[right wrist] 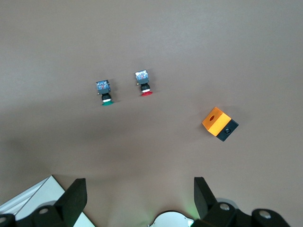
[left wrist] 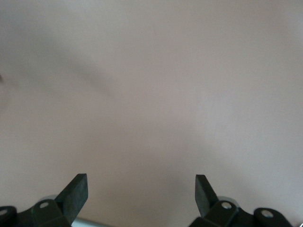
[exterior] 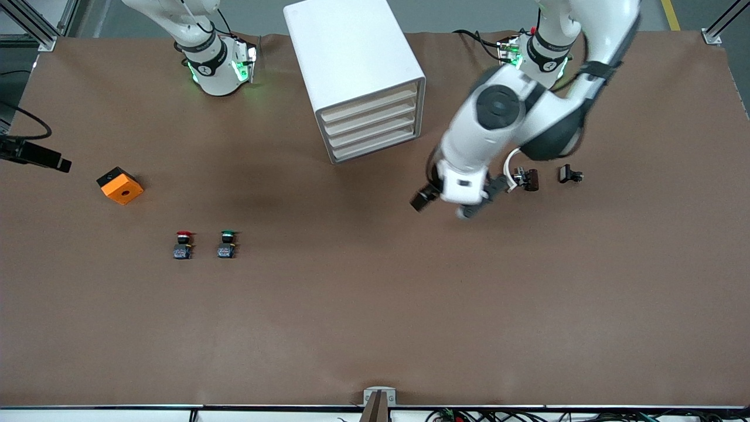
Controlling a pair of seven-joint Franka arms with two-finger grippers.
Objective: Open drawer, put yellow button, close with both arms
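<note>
The white cabinet [exterior: 351, 70] stands at the back middle of the table. Its uppermost drawer [exterior: 369, 104] is shut, like the three below it. No yellow button shows in any view. My left gripper [exterior: 454, 202] hangs over bare table, in front of the cabinet and toward the left arm's end. In the left wrist view it [left wrist: 141, 187] is open and empty over plain brown table. My right gripper [right wrist: 139, 189] is at the left edge of the front view. In the right wrist view it is open and empty, high over the table beside a corner of the cabinet [right wrist: 38, 198].
A red-capped button [exterior: 183, 244] and a green-capped button [exterior: 227, 244] stand side by side toward the right arm's end. An orange box with a hole [exterior: 120, 186] lies farther out that way. Two small dark parts [exterior: 527, 179] [exterior: 569, 174] lie beside the left gripper.
</note>
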